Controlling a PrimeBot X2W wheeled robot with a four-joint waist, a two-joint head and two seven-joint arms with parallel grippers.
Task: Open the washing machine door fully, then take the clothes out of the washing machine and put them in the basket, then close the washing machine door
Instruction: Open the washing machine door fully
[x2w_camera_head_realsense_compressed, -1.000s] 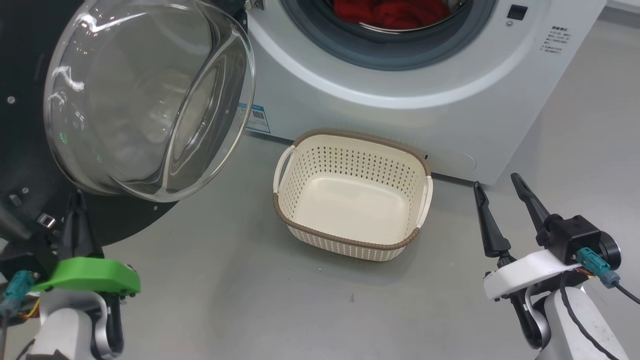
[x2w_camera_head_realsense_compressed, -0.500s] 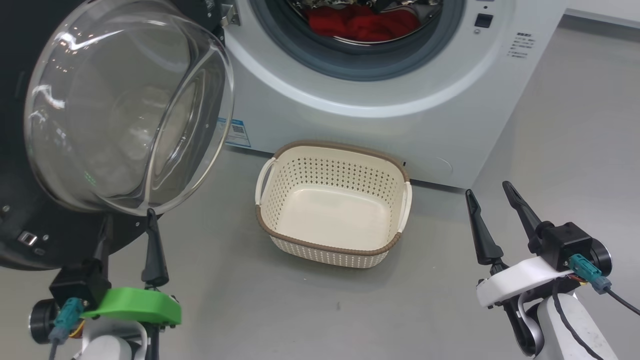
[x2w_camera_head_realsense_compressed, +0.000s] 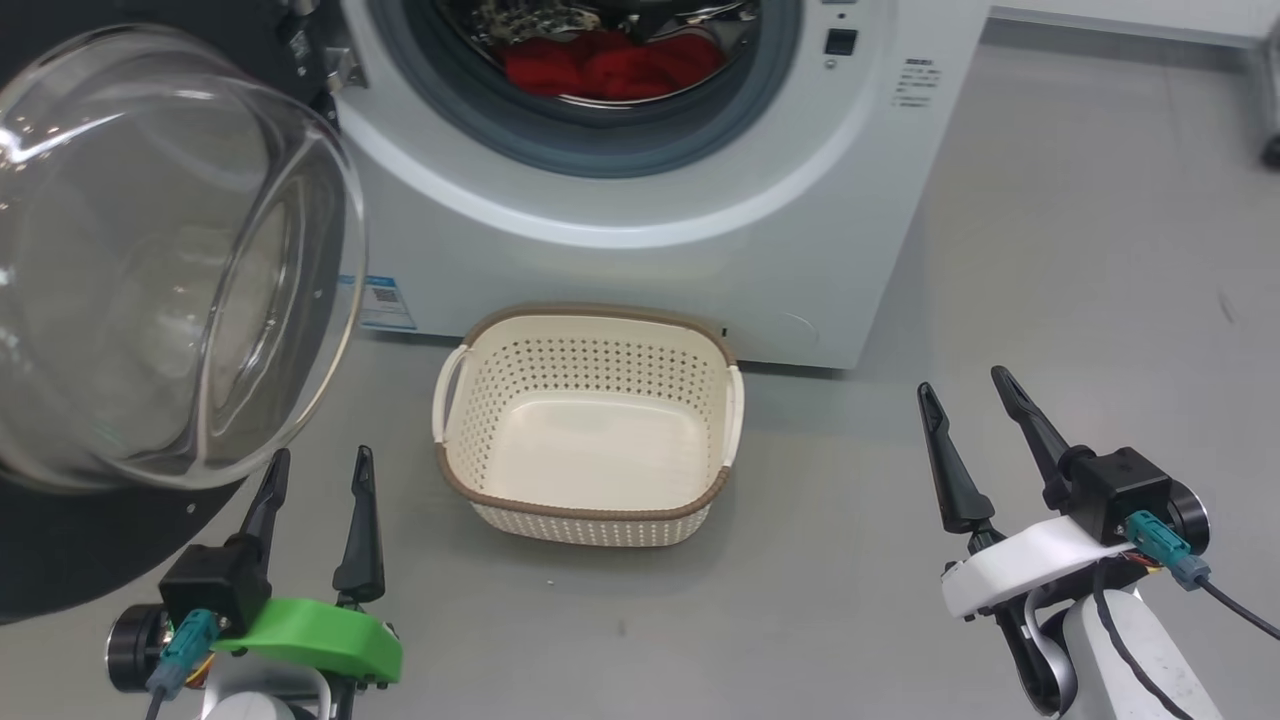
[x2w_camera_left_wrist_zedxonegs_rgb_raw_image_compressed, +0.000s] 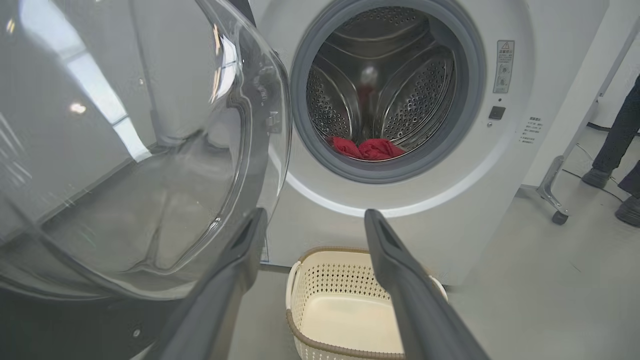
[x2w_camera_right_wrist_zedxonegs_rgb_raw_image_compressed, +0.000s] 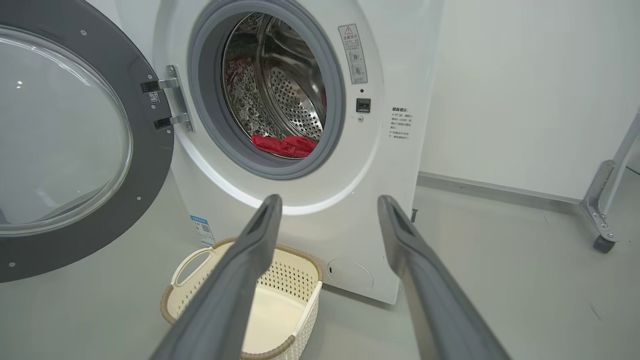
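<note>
1. Releasing the door a moment ago, the left gripper (x2w_camera_head_realsense_compressed: 322, 455) now hangs just below it, its two long dark fingers spread wide and holding nothing.
2. The right gripper (x2w_camera_head_realsense_compressed: 962, 382) is equally wide and empty above the floor.
3. The large round door with a glossy black rim and bulging clear glass bowl (x2w_camera_head_realsense_compressed: 150, 270) stands swung wide; the opening step looks done.
4. The cream perforated plastic basket with a brown rim (x2w_camera_head_realsense_compressed: 590, 312) sits empty before the big white front-loading washing machine (x2w_camera_head_realsense_compressed: 650, 270).
5. The bright red clothes (x2w_camera_head_realsense_compressed: 610, 65) lie in its steel drum, next to fetch.
</note>
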